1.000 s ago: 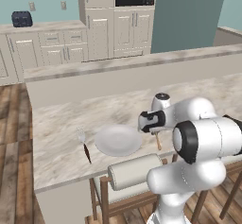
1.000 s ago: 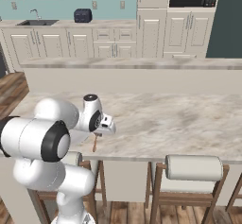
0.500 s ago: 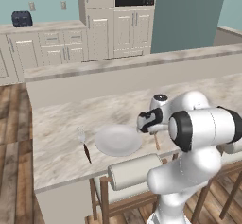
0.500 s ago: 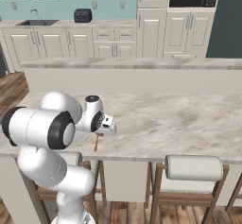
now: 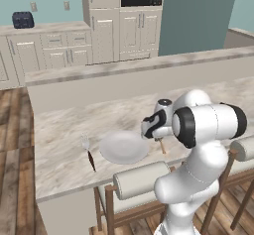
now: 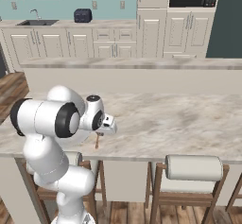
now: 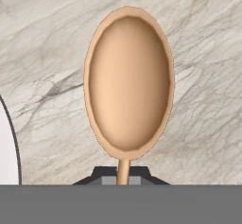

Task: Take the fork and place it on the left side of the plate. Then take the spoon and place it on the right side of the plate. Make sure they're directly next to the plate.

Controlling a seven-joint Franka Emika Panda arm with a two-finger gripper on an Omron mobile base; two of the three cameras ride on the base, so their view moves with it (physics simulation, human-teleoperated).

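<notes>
- Gripper [image 7: 124, 176] is closed on the spoon [image 7: 128, 83]; in the hand view the thin handle runs down between my dark fingertips [image 7: 97, 176].
- Compared with a second ago, my forearm has swung round and the wrist has shifted slightly; the plate [image 5: 124, 147] and fork [image 5: 89, 152] lie where they did.
- Spoon position: just off the plate's right edge, low over the marble counter [image 5: 59, 130]; whether it touches the counter I cannot tell.
- Spoon orientation: long axis runs along my gripper's line, bowl leading away from my fingers, hollow facing up; in the left base view the handle end [image 5: 162, 147] shows below my wrist, pointing toward the counter's near edge.
- Plate rim [image 7: 7, 142] sits close beside the bowl in the hand view, apart from it.
- Fork lies just left of the plate, tines toward the far side of the counter, dark handle toward the near edge.
</notes>
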